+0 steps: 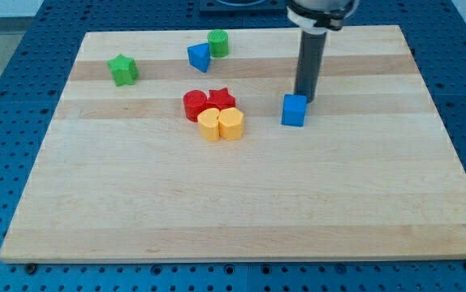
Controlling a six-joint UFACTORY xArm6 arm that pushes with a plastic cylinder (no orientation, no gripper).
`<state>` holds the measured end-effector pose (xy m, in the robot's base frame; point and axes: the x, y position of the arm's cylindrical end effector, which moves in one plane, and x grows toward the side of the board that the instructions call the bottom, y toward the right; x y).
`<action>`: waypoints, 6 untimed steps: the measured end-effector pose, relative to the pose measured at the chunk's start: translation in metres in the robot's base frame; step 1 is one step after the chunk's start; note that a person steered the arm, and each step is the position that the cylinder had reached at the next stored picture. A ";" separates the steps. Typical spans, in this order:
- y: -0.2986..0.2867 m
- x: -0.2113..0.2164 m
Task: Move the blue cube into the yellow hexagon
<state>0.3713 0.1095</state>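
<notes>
My rod is dark grey to black, and my tip (306,98) is the same dark shade. The blue cube (295,110) is bright blue, as is the blue triangular block (199,57) farther away on the left. The green cylinder (218,42) and green star (123,70) are a vivid green. The red cylinder (195,105) and red star (222,99) are strong red. The yellow hexagon (209,125) and yellow heart (231,123) are warm yellow. The wooden board (241,203) is pale, striped in light planks, on a blue surface (6,49) patterned with holes.
</notes>
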 end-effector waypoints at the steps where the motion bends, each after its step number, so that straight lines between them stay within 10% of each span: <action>1: 0.026 0.008; 4: -0.079 0.022; 6: -0.036 0.030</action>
